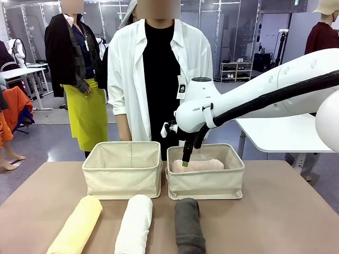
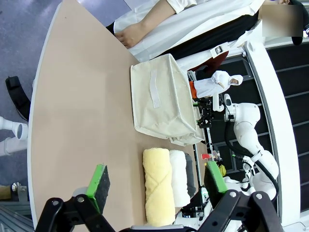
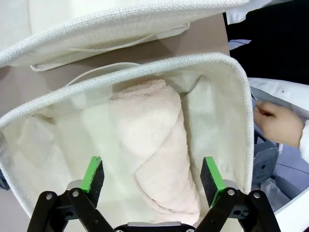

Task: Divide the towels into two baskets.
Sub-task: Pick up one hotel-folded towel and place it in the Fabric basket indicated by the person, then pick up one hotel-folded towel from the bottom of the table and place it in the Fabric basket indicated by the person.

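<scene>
Over the right basket the right claw stands wide above the pink towel lying inside; rising, it could snag the basket's soft wall and tip it. The left claw is wide too.

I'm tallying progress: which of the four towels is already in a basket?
The pale pink towel: it lies inside the right basket, below the open right gripper. The yellow towel, white towel and dark grey towel lie on the table.
</scene>
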